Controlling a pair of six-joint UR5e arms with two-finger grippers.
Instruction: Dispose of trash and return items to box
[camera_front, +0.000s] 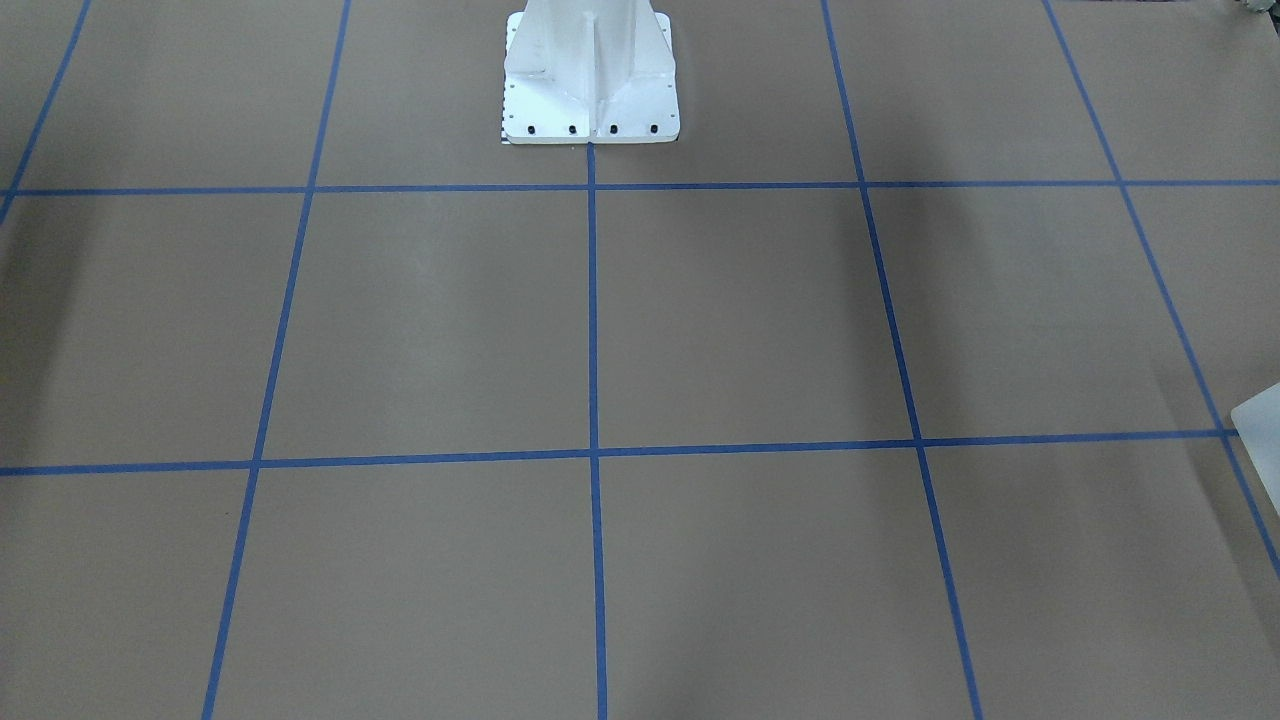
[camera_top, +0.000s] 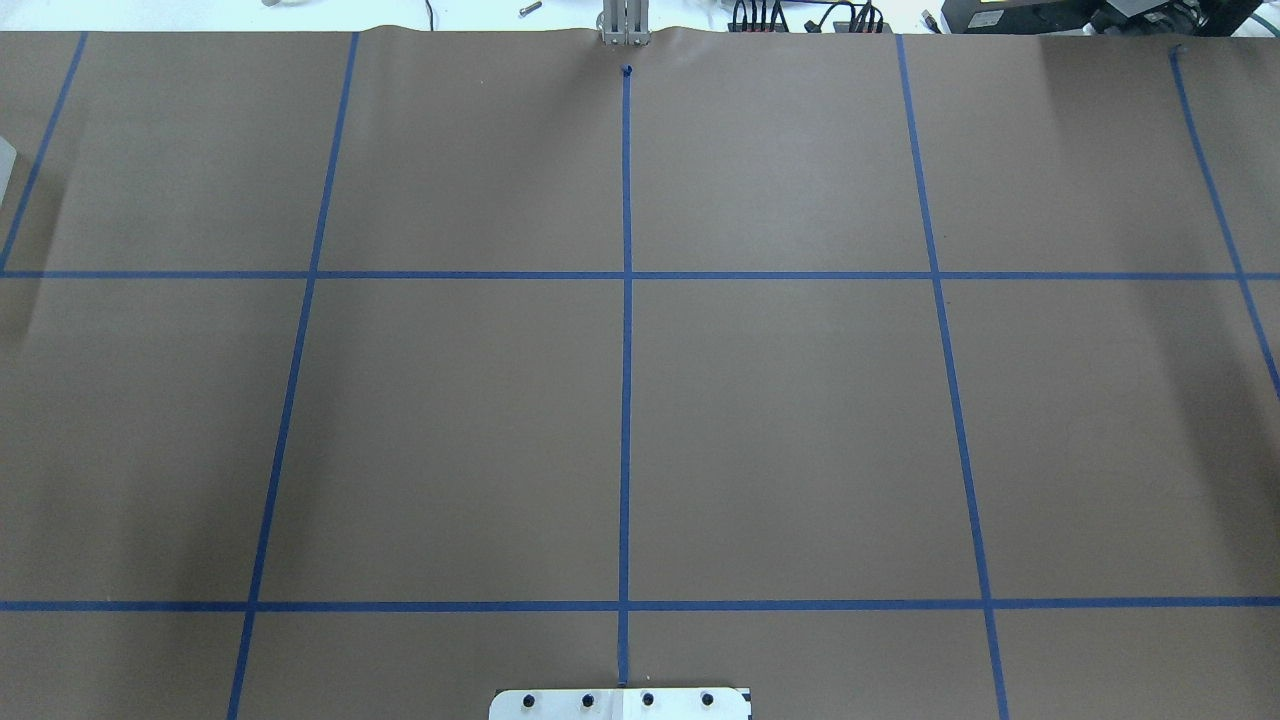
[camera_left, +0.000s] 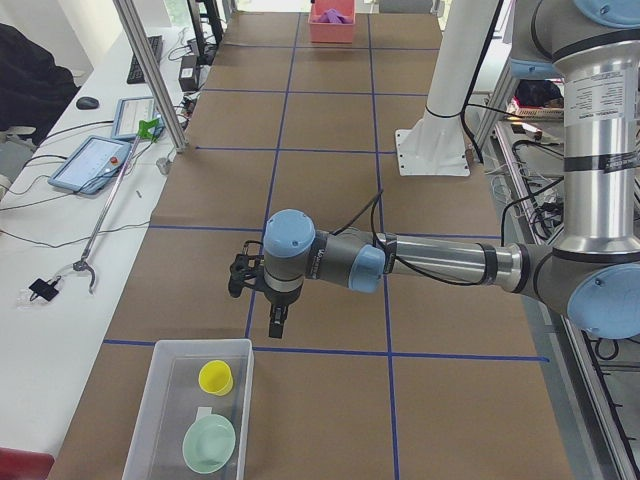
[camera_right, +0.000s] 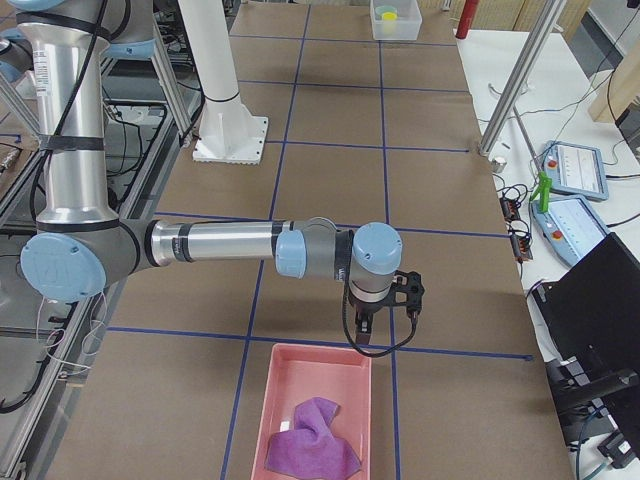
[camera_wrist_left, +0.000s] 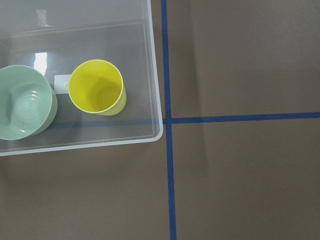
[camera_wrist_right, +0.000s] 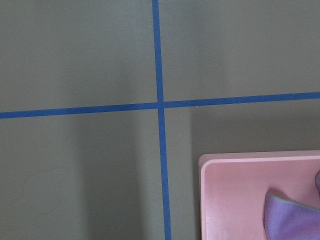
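Note:
A clear plastic box (camera_left: 160, 400) at the table's left end holds a yellow cup (camera_wrist_left: 97, 88) and a pale green bowl (camera_wrist_left: 22, 108). My left gripper (camera_left: 277, 324) hangs just beyond the box's far rim; I cannot tell whether it is open or shut. At the table's other end a pink bin (camera_right: 310, 400) holds a crumpled purple cloth (camera_right: 314, 438). My right gripper (camera_right: 362, 336) hovers over the bin's far rim, and its state cannot be told either. Neither wrist view shows any fingers.
Brown paper with a blue tape grid covers the table (camera_top: 780, 430). The white robot pedestal (camera_front: 590, 70) stands at mid-table on the robot's side. Tablets (camera_left: 95, 160), cables and a metal post (camera_left: 150, 70) line the operators' side.

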